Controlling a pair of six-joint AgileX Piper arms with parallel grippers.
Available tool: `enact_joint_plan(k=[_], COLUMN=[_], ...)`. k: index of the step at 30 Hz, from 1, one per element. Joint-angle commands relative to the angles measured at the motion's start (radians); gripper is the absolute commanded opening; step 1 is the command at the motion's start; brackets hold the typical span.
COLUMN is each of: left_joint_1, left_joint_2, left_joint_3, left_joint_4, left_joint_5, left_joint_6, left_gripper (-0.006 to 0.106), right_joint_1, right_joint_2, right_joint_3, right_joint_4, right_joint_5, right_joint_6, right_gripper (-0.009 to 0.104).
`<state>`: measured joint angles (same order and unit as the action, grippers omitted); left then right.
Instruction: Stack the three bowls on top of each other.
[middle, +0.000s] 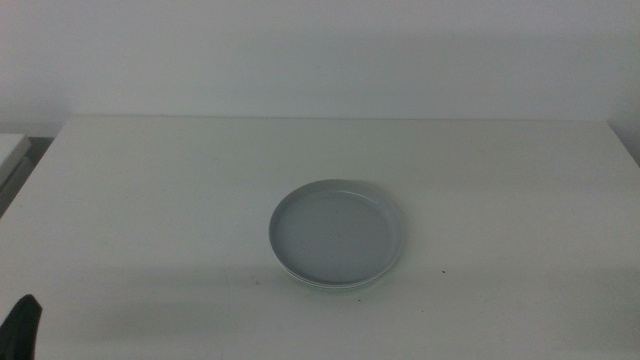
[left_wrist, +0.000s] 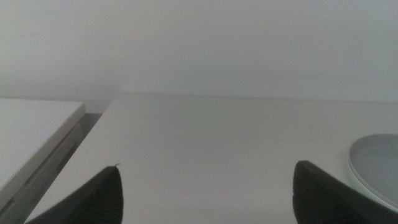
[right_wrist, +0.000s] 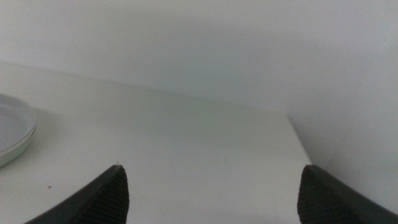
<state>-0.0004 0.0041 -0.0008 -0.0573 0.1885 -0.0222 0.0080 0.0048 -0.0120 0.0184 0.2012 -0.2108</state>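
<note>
The middle view alone shows the whole stack: the grey bowl (middle: 335, 232) sits on top, near the centre of the white table (middle: 150, 200), and beneath its near edge a thin crescent of a paler rim peeks out, the pale green bowl (middle: 335, 288). Whether a third bowl lies between them cannot be told from here. The same view catches only a dark tip of the left gripper (middle: 22, 325) at the bottom left corner, well apart from the stack; the right arm is out of it altogether.

The left wrist view gives what the overhead one lacks: the left gripper (left_wrist: 208, 193) has its jaws spread wide, with bare tabletop between them. Just outside one finger (left_wrist: 323, 199), the layered rims of the stack (left_wrist: 373, 165) show at the picture's edge, grey above a lighter rim. Beyond the other finger, the table's edge drops to a gap, and a second white surface (left_wrist: 31, 134) lies alongside it.

The right wrist view shows the right gripper (right_wrist: 211, 193), also with its fingers (right_wrist: 93, 199) well apart and nothing held. Outside that finger, the stack's edge (right_wrist: 15, 134) appears again, a grey rim over a paler one. Past the opposite finger the table ends at a corner against the plain white wall (right_wrist: 249, 50). A tiny dark speck (middle: 443, 271) lies on the table near the stack.
</note>
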Motion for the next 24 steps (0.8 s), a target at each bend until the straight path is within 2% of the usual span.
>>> enact_joint_plan(k=[1, 4, 12, 24], left_joint_1=[-0.02, -0.034, -0.034, -0.021], left_joint_2=[-0.004, -0.004, -0.004, -0.004], left_joint_3=[0.001, 0.001, 0.001, 0.001], left_joint_4=[0.017, 0.023, 0.023, 0.024], left_joint_5=[-0.002, -0.002, 0.01, -0.028], left_joint_6=[-0.008, -0.008, -0.008, -0.008], left_gripper=[0.094, 0.094, 0.094, 0.094], right_joint_1=[-0.008, -0.008, -0.008, -0.008], right_joint_2=[-0.005, -0.005, -0.005, -0.005], right_joint_3=[0.012, 0.012, 0.012, 0.012], right_joint_4=[0.012, 0.01, 0.01, 0.01], right_joint_5=[-0.017, 0.03, -0.038, -0.041], right_joint_6=[-0.006, -0.006, -0.006, -0.006], right_gripper=[0.093, 0.093, 0.093, 0.093])
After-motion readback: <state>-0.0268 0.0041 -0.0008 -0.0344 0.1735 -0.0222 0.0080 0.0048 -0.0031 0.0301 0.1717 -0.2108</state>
